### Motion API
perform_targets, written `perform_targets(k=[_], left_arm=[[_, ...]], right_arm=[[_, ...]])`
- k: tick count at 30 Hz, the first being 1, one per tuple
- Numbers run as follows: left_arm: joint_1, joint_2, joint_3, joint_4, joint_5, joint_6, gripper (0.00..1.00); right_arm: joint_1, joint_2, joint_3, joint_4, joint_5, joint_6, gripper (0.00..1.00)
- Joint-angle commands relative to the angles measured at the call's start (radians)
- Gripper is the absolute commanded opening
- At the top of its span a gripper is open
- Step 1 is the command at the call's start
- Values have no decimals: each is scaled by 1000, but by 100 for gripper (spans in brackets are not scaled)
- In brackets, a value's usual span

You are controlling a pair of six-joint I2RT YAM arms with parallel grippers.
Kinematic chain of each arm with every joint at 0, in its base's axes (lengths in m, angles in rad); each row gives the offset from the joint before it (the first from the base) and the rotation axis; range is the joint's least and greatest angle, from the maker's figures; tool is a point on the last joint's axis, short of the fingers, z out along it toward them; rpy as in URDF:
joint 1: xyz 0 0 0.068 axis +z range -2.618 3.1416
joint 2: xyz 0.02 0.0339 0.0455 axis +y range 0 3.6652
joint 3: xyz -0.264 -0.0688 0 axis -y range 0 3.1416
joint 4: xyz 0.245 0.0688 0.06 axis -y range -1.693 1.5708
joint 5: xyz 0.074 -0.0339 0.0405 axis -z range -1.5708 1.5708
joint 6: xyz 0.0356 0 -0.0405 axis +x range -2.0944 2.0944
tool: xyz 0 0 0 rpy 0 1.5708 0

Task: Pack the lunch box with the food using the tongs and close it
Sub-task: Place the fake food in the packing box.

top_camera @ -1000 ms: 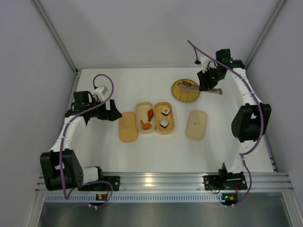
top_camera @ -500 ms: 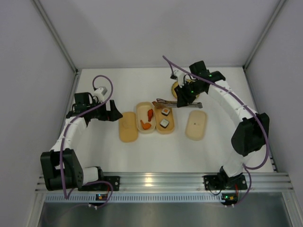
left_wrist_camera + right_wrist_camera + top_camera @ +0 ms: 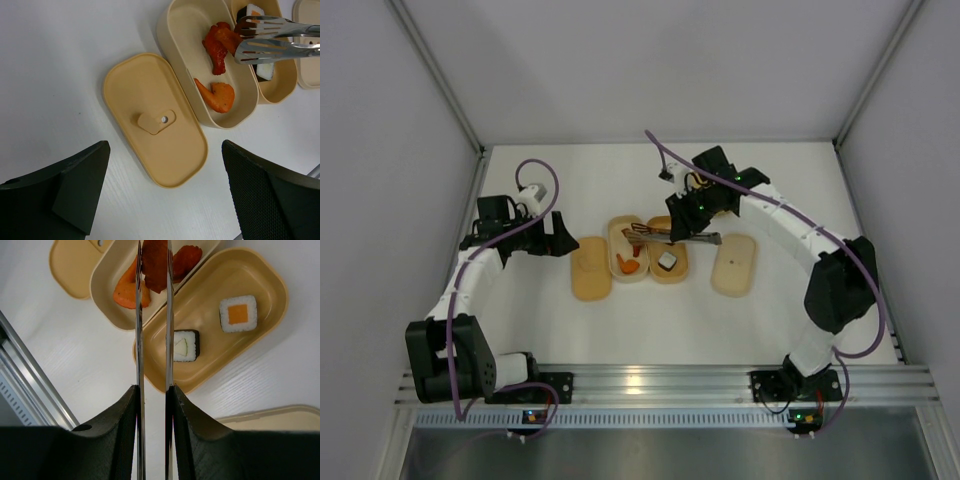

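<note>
The tongs (image 3: 139, 340) are held in the right gripper (image 3: 153, 390), whose fingers (image 3: 120, 425) are drawn narrow against the two metal arms, pressing them near parallel with a slim gap between. The tongs are carried across the right tray (image 3: 678, 270), and their tips are placed over the far end of the left tray (image 3: 616, 240). A red piece (image 3: 218, 45) is seen between the tips in the right wrist view; whether it is pinched or merely lies beneath cannot be told. An orange piece (image 3: 216, 95) lies on the floor of the same tray, nearer its front end and with its thin end by the left wall. Two rolls (image 3: 238, 313) are set in the right tray, apart from each other and clear of the rim. The two trays are placed wall to wall, touching along their long sides. The left lid (image 3: 155, 120) lies flat just beside the left tray, with bare table (image 3: 520, 310) to its left and in front. The right lid (image 3: 734, 264) lies apart from the right tray, a strip of open table being left between them. The left gripper (image 3: 565, 238) is spread wide and holds nothing, hanging above the outer edge of the left lid. Open table is also left behind the trays toward the far wall, and in front toward the rail (image 3: 660, 380).
</note>
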Motion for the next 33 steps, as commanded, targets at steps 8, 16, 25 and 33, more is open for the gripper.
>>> perform_targets(k=[8,16,25,33], left_arm=[[5,-9,-2,42,13,8,98],[5,-6,1,38,8,19,98],[5,-17,12,27,11,22,98],[5,-19,41,1,11,48,98]], right_arm=[[59,69,88,107,-1,80,17],[69,109,123,98,-6,88,35],[69,80,155,72,-30,86,48],[-39,-26,174,39,-27,71,39]])
